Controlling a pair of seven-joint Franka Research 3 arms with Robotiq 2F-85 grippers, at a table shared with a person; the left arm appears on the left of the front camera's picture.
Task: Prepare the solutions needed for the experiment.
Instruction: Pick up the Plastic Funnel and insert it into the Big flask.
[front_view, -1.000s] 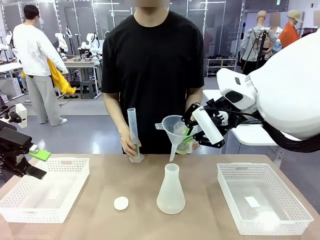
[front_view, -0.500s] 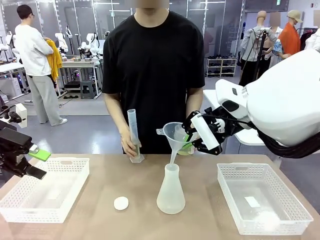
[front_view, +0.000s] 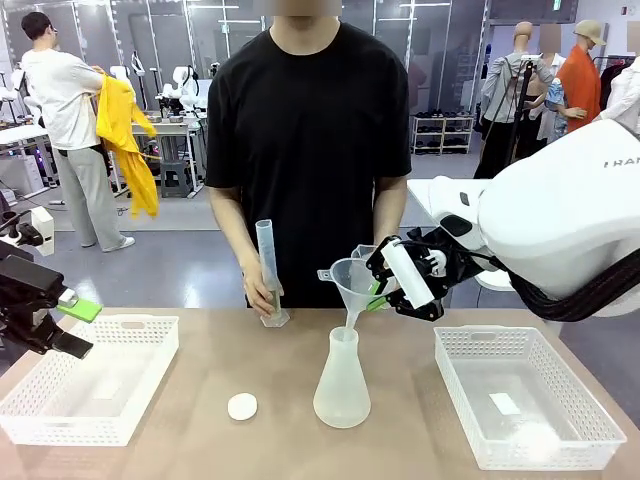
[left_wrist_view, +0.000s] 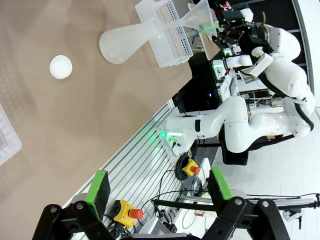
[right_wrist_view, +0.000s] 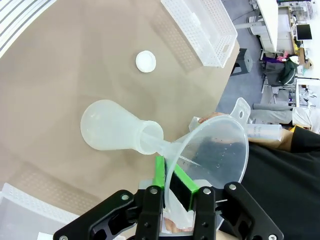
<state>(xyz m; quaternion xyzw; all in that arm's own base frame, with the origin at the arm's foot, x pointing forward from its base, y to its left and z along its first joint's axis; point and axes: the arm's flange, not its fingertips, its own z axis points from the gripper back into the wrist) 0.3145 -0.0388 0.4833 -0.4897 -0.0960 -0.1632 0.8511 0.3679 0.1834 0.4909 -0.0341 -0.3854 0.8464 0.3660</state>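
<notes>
A translucent whitish conical flask stands upright at the table's middle. The solutions are out of view; I can make out no liquid through its wall. My right gripper is shut on the rim of a clear funnel, tilted, with its stem tip at the flask's mouth. My left gripper hangs open and holds nothing above the left basket. The person's hand holds a tall clear measuring cylinder upright on the table's far edge.
A small white round cap lies on the table left of the flask. A white mesh basket stands at the right. The person stands close behind the far edge.
My right gripper has carried the funnel down, bringing its stem tip to the flask's mouth. The left arm and the cylinder have stayed put.
</notes>
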